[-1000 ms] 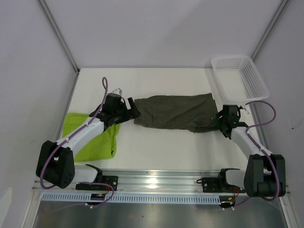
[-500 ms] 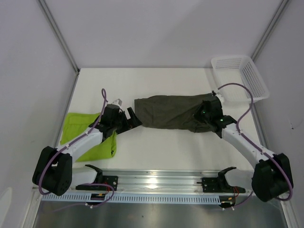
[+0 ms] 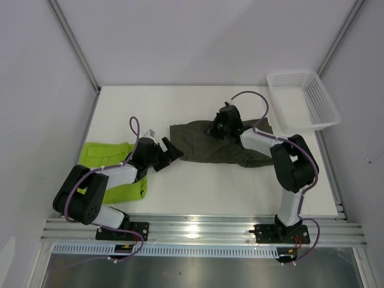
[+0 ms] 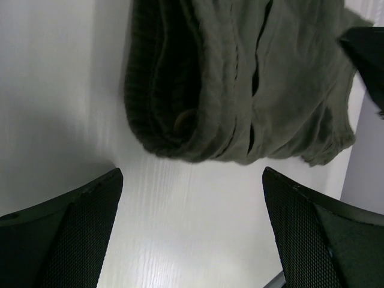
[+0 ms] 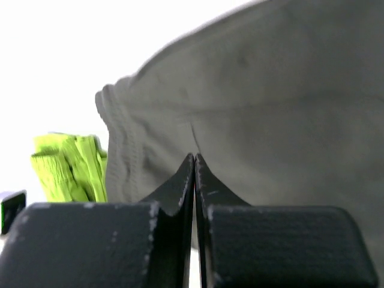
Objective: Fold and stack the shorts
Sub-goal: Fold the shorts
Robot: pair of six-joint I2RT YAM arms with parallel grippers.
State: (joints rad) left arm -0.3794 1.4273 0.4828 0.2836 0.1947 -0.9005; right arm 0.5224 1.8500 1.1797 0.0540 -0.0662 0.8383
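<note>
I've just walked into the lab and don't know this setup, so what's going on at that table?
Two robot arms are folding shorts. The olive-grey shorts lie spread across the middle of the table. The right tool is shut, low over their far edge; whether it pinches cloth is unclear. The left tool is open just off their left end, holding nothing. The lime green shorts lie apart at the left, not yet stacked.

White table (image 3: 198,192) carrying three items: olive-grey shorts (image 3: 192,141), rumpled, at centre; lime green shorts (image 3: 102,153) near the left edge, apart from them; white mesh basket (image 3: 303,99) at the far right corner.
</note>
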